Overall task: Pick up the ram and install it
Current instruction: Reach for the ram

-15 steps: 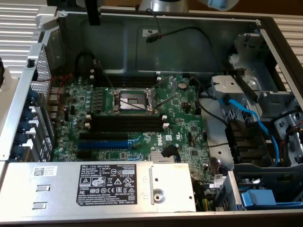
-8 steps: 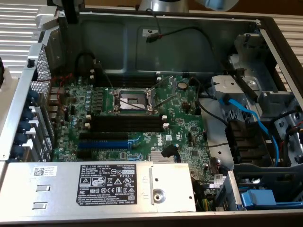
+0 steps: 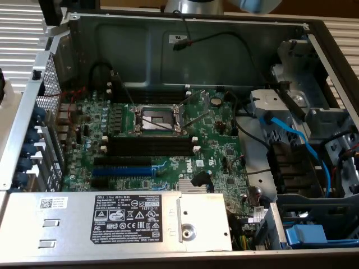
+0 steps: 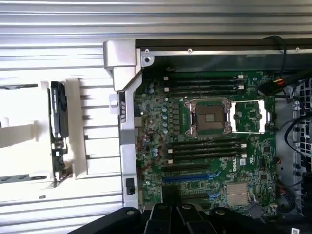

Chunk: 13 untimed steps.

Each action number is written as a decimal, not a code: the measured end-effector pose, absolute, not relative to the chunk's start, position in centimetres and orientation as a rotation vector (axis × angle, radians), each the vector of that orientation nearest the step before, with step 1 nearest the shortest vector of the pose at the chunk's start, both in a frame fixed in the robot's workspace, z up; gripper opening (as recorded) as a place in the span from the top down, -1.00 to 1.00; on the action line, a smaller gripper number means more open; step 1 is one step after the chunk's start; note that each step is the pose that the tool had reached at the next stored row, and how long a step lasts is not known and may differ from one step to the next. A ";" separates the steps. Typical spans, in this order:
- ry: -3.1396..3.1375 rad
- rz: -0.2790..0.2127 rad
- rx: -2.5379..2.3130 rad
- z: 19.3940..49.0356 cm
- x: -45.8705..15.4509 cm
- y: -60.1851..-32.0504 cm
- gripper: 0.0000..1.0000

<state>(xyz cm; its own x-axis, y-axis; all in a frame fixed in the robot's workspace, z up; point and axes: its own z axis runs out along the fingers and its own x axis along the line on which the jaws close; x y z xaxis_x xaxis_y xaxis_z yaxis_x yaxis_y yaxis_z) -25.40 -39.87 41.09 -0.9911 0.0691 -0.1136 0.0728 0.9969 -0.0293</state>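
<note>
While the arm [image 3: 193,4] hangs high over the open computer case [image 3: 140,45], I read the wrist camera as looking straight down. The claw [image 4: 174,210] sits above the motherboard [image 4: 156,126], on the side nearest the blue expansion slot [image 4: 187,176]. Claw state: clenched, black fingers [image 4: 161,209] drawn together, nothing held between them.

The ram [image 4: 59,122] stands on edge in a white holder [image 4: 78,146] on the ribbed desk [image 4: 58,29]. That puts it outside the case, beyond the grey metal side wall [image 4: 127,161] and well apart from the claw. It is not yet picked up.

Inside the case:
- The CPU socket [image 3: 157,119] has its frame flipped open.
- The socket lies between two banks of long black memory slots [image 3: 151,147], which have white end clips.
- The power supply [image 3: 134,218] (big label facing up) lies just beside the board along one edge.
- Blue cables [image 3: 297,140] run through the drive bay on the exterior view's right.
- A black cable [image 3: 213,36] loops across the case's far wall.
- The raised case wall stands between the ram and the slots.
</note>
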 end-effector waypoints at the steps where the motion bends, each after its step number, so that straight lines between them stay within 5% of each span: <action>1: 3.027 -0.051 0.108 41.1 -25.8 -39.9 0.79; 13: 3.026 -0.051 0.108 41.1 -31.3 -39.9 0.79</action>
